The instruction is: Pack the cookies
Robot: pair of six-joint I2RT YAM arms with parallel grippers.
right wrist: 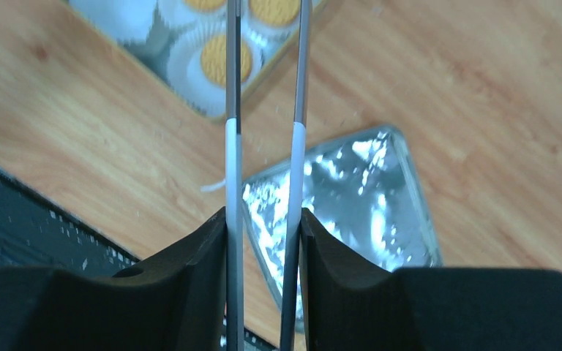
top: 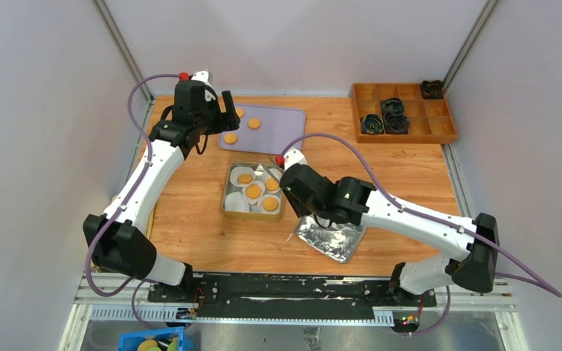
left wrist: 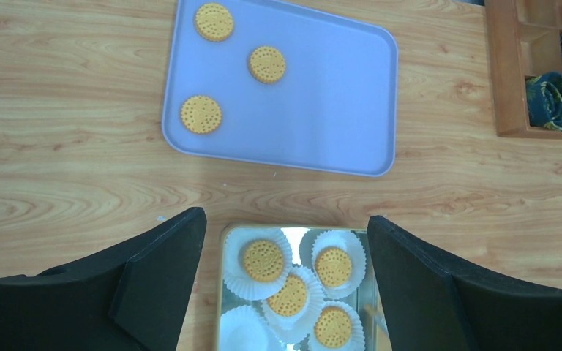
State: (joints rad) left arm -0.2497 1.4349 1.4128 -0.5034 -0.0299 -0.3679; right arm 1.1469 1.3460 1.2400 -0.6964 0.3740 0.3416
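Left claw (left wrist: pixel 285 225) stood wide open with nothing between its fingers, held high above the counter (left wrist: pixel 66 183). Three cookies (left wrist: pixel 201 114) lay flat on the left half of the lavender tray (left wrist: pixel 322 95), each apart from the others. In the left wrist view all three sat beyond the fingertips and clear of them, the nearest one almost straight above the tip of the left finger. In the top view the claw showed over the tray's left edge, just beside those cookies. Nearer the arms stood a square metal tin (left wrist: pixel 223 281), separate from the tray, its far end showing between the open fingers. Four more cookies rested inside it, each in a white paper liner (left wrist: pixel 243 330); the liner at the tin's near left corner held none. Right claw (right wrist: pixel 263 219) was closed on a pair of thin metal tongs (right wrist: pixel 232 146), one finger pressed against each arm, the two arms parallel with a gap between them. The tongs reached forward over the far right corner of the tin. Their tips ran off the top of the right wrist view, so I could not tell whether they touched a cookie. One cookie in its liner lay directly behind the left tong arm there. A crinkled foil lid (right wrist: pixel 351 197) lay flat on the counter under the right claw, near the tin's near right corner. A compartmented wooden box (top: pixel 439 137) sat at the far right of the counter, well apart from the cookies, with dark rolled items (top: pixel 394 115) in some cells.
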